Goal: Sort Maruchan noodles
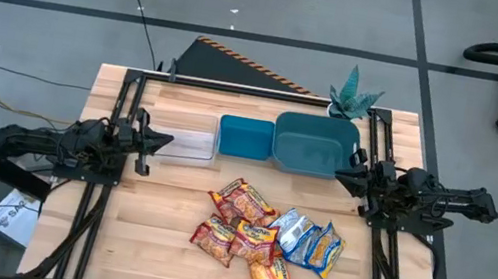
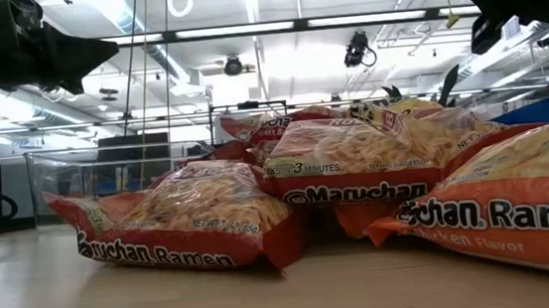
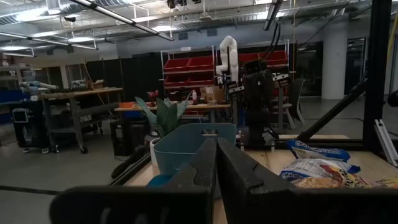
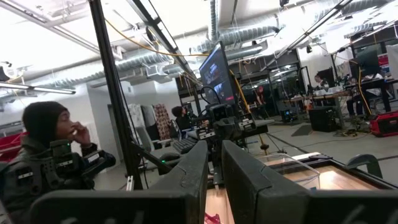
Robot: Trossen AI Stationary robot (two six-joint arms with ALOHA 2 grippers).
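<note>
Several Maruchan packets lie in a loose overlapping heap on the near middle of the table. The red-orange ones (image 1: 241, 200) (image 2: 360, 161) are on the left, the blue-silver ones (image 1: 311, 240) on the right, and an orange-yellow one (image 1: 272, 273) lies nearest. My left gripper (image 1: 165, 142) (image 3: 216, 163) hovers at the table's left side, fingers shut, pointing right. My right gripper (image 1: 338, 175) (image 4: 215, 168) hovers at the right side, pointing left, with only a narrow slit between its fingers. Both are above and well apart from the heap.
Three bins stand in a row along the far middle: a clear one (image 1: 189, 145), a small blue one (image 1: 245, 139) and a larger teal one (image 1: 314, 146). A green plant (image 1: 353, 96) is at the far edge. Bare wood lies to the left and right of the heap. A person shows in the room (image 4: 46, 140).
</note>
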